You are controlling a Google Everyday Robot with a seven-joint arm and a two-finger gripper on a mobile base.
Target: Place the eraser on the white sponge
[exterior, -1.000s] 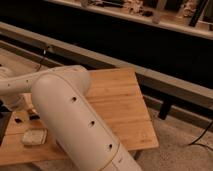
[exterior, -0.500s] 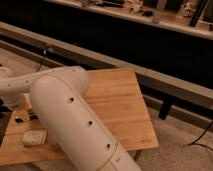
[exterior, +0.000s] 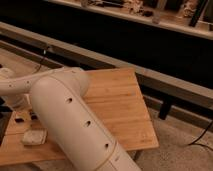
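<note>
The white sponge lies flat on the wooden table near its front left corner. Just above it, at the left edge of the view, my gripper hangs low over the table, mostly hidden by my own white arm. A small dark shape beside the gripper may be the eraser. I cannot tell whether it is held or lies on the table.
My bulky forearm fills the lower middle of the view and hides much of the table's left half. A long dark counter runs behind the table, with a cable on the speckled floor at the right.
The arm has drifted slightly to the left. The sponge has not moved.
</note>
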